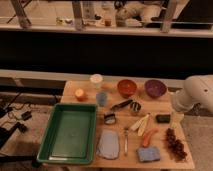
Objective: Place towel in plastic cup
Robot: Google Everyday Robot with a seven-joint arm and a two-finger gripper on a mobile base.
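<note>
A grey-blue towel (pixel 108 144) lies flat near the table's front edge, just right of the green tray. A blue plastic cup (pixel 102 98) stands upright behind it, mid-table, and a white cup (pixel 96 80) stands further back. My white arm (pixel 195 92) comes in from the right. My gripper (pixel 176 118) hangs at the table's right edge, far to the right of the towel and the cups, with nothing seen in it.
A green tray (pixel 69 132) fills the table's left side. An orange bowl (pixel 127 87), a purple bowl (pixel 155 88) and an orange object (pixel 80 94) stand at the back. A blue sponge (pixel 148 154), a carrot (pixel 148 137), a banana (pixel 140 123), utensils and dark red grapes (pixel 175 144) lie front right.
</note>
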